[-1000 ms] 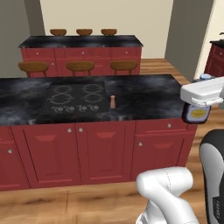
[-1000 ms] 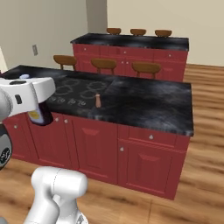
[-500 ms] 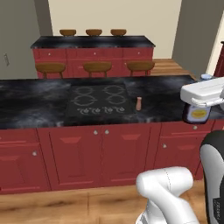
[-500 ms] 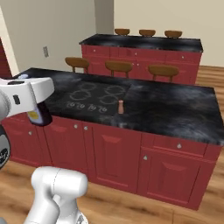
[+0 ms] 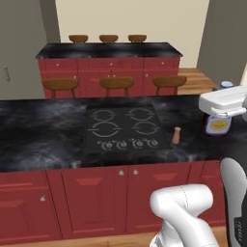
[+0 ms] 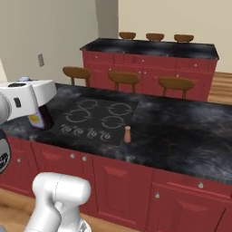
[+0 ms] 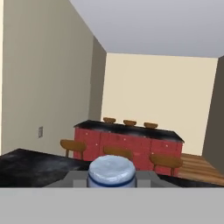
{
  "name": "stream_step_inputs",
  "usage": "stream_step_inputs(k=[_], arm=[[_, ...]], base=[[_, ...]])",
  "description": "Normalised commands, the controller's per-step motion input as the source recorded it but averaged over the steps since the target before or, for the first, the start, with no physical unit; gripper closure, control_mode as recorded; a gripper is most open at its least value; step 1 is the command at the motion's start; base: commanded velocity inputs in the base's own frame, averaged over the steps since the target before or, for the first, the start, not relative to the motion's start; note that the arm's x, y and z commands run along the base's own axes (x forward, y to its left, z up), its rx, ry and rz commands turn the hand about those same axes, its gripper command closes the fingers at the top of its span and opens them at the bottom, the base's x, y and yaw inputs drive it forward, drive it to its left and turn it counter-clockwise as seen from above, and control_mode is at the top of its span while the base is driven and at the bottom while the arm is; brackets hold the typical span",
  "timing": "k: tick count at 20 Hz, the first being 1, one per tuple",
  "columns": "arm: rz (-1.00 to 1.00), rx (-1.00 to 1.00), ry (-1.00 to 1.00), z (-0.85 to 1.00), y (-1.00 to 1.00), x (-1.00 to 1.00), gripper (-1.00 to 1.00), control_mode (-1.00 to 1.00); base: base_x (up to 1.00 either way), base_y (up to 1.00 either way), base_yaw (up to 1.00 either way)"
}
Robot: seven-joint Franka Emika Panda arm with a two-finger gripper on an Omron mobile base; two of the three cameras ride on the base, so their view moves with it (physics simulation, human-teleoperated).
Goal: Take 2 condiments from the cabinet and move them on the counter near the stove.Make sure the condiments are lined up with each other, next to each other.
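Right now the dark purple bottle (image 5: 218, 124) with its yellow label and pale bluish cap (image 7: 111, 170) hangs in the air, pinched by the end effector (image 5: 223, 102), whose jaws are pressed against it just under the cap. In the left base view it sits at the right edge, above the right part of the counter (image 5: 43, 140); in the right base view the same bottle (image 6: 40, 118) shows at the far left, below the white hand and over the counter's near edge.

The terracotta-brown shaker (image 5: 176, 135) stands upright on the counter, just beside the right edge of the stove (image 5: 126, 129), near its front corner and well apart from the held bottle. The stove's row of knobs (image 5: 128, 144) runs along its front edge.

Red base cabinets (image 5: 96, 198) sit beneath the counter. Behind it stand three wooden stools (image 5: 116, 83), then a second black-topped bar (image 5: 108, 49) with further stools at its far side.
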Motion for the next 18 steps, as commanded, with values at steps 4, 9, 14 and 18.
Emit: stream_step_inputs(k=[4,9,14,18], arm=[[0.0,0.0,0.0,0.0,0.0,0.0,1.0,1.0],[0.0,0.0,0.0,0.0,0.0,0.0,1.0,1.0],[0.0,0.0,0.0,0.0,0.0,0.0,1.0,1.0],[0.0,0.0,0.0,0.0,0.0,0.0,1.0,1.0]], base=[[0.64,0.23,-0.02],[0.34,0.17,-0.16],[0.24,0.26,-0.24],[0.24,0.49,-0.17]])
